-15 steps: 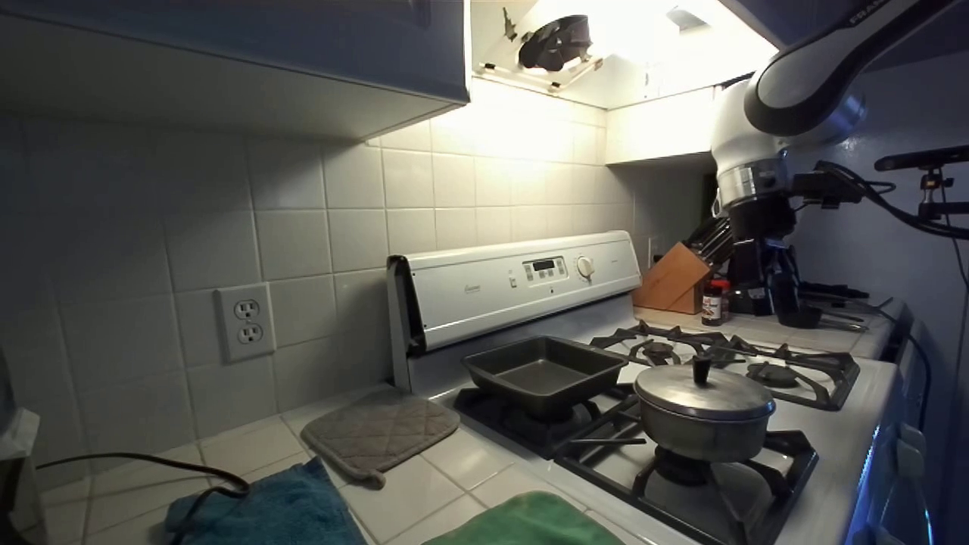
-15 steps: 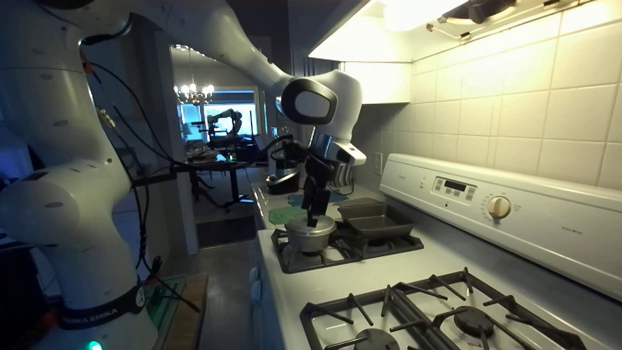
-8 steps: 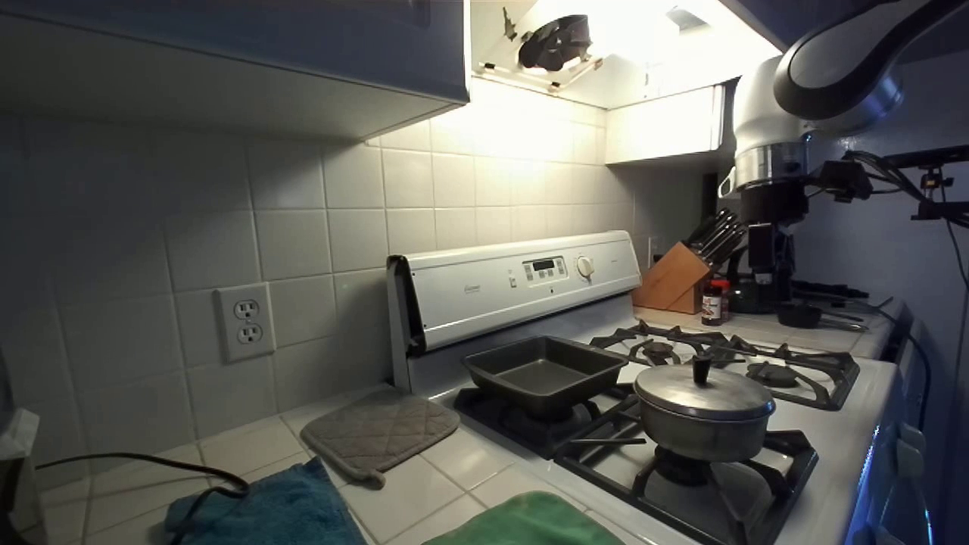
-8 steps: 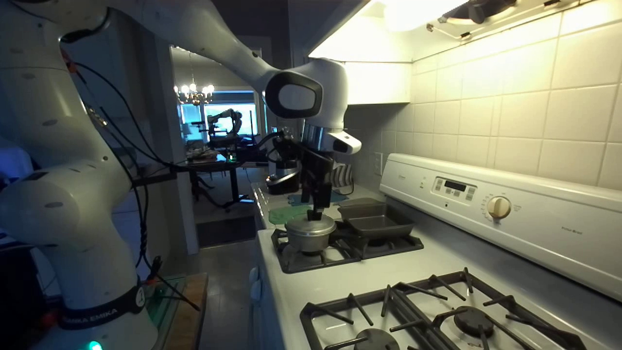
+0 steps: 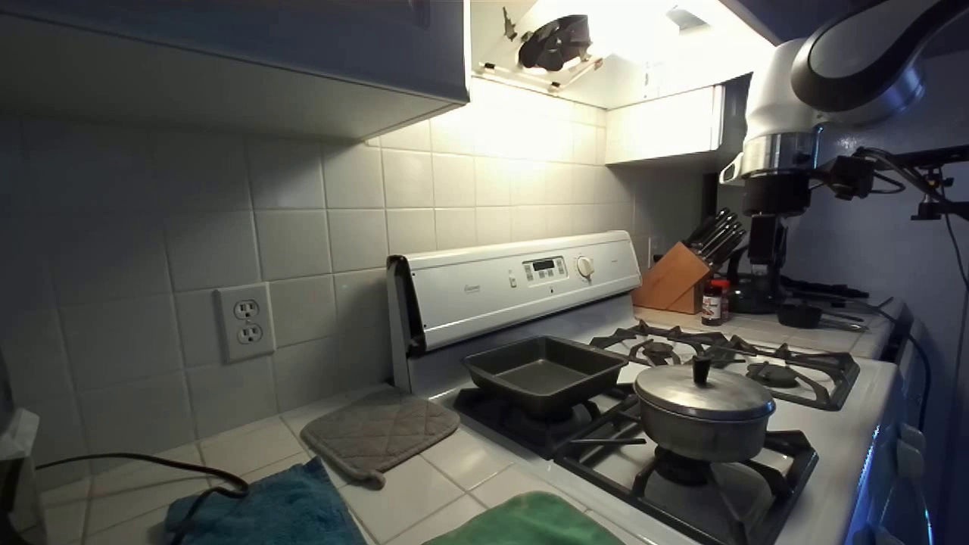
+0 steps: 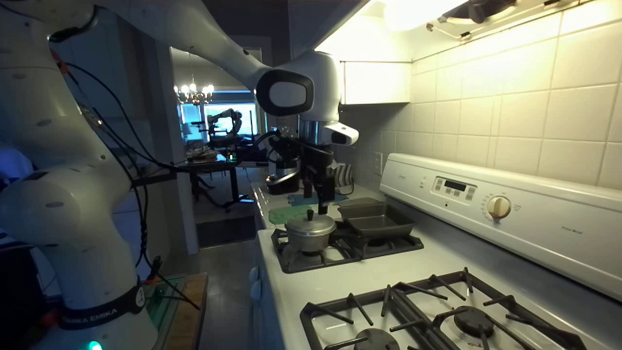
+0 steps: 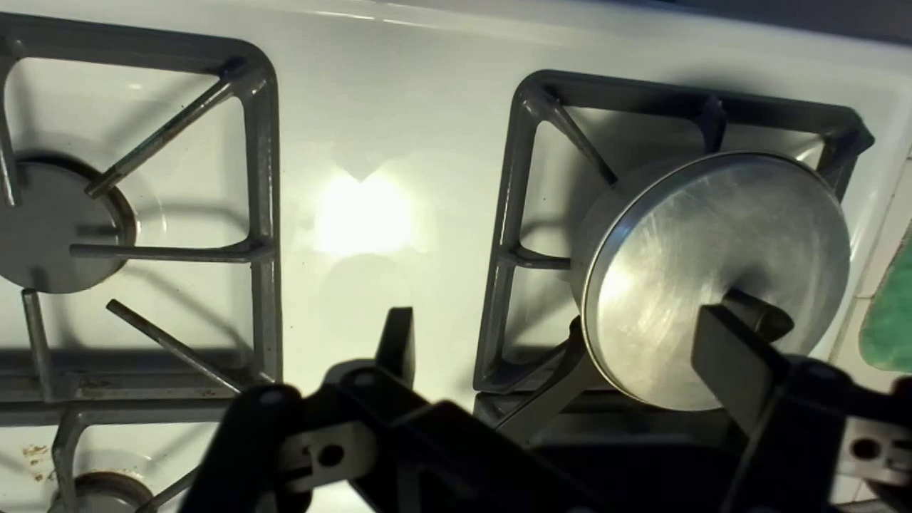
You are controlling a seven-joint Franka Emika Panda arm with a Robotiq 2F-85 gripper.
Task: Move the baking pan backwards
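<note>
The baking pan (image 5: 541, 375), dark and rectangular with a flared rim, sits upright on the rear burner grate near the stove's back panel. It also shows in an exterior view (image 6: 381, 221). In the wrist view I cannot pick the pan out clearly behind the dark gripper parts. My gripper (image 7: 559, 338) is open, its two fingers wide apart with nothing held. It points down above the stove; in an exterior view the gripper (image 6: 316, 201) appears above and behind the lidded pot, to the left of the pan. It does not touch the pan.
A silver lidded pot (image 5: 704, 416) stands on the front burner beside the pan; its black knob (image 7: 762, 317) shows near one finger. A quilted pot holder (image 5: 382, 431), blue cloth (image 5: 272, 511) and green cloth (image 5: 530, 522) lie on the counter. A knife block (image 5: 674, 280) stands behind the stove.
My gripper has risen and no longer covers the pot's knob in an exterior view. The pan and pot have not moved.
</note>
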